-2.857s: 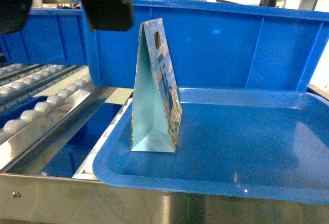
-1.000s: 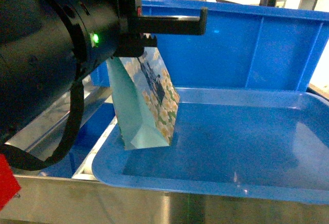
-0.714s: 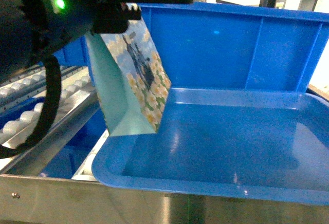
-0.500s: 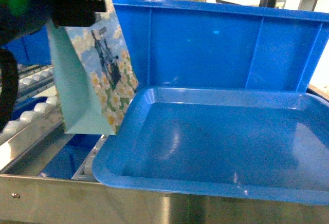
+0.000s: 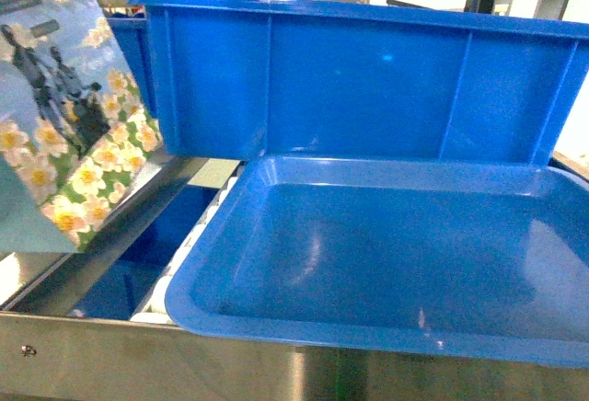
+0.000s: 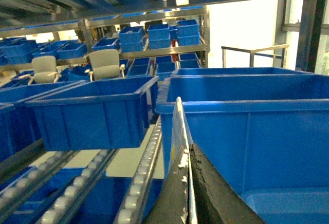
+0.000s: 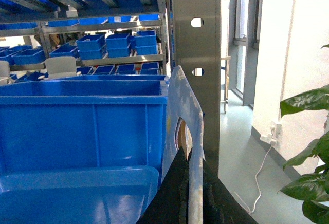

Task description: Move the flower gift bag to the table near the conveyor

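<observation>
Between left fingers (image 6: 154,211) – gift bag (image 6: 181,147) edge clenched; right fingers (image 7: 218,203) likewise pinch bag.

Flower gift bag (image 5: 64,116): there it is at the head view's left edge, top and left side cut off.
Grip on bag: no gripper in the head view.
Left gripper (image 6: 189,193): only dark finger edges, bottom cropped.
Right gripper (image 7: 189,193): same story.

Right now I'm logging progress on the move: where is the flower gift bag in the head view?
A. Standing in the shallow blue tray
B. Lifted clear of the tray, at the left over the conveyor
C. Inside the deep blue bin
B: the flower gift bag hangs tilted at the left edge above the conveyor, and nothing stands in the shallow blue tray.
</observation>
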